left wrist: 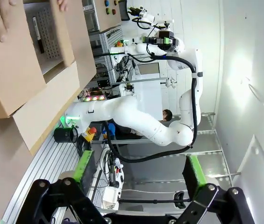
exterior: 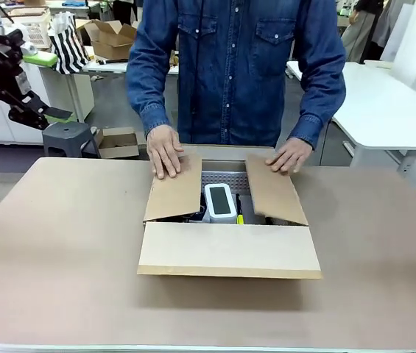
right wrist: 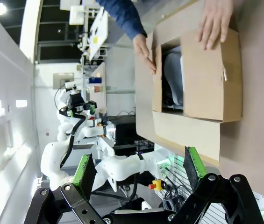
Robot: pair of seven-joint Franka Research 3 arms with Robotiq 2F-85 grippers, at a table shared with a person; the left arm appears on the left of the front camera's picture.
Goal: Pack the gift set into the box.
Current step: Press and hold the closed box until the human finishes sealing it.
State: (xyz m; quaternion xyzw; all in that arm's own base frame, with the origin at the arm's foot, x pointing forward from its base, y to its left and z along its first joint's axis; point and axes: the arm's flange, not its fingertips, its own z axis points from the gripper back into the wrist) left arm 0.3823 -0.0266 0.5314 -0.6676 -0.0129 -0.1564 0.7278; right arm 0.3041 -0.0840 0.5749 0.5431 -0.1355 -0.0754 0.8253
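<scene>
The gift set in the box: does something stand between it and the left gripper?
Yes. Two side flaps of the box are folded partly over the gift set, and the person's hands press on them. The left gripper, jaws open, is off to the side of the box.

Matt brown corrugated cardboard box (exterior: 228, 248)

my jaws stand wide, both sides
left gripper (left wrist: 139, 173) raised off to my left — right gripper (right wrist: 137, 169) spread alike, green pads (right wrist: 85, 170) well apart.
</scene>
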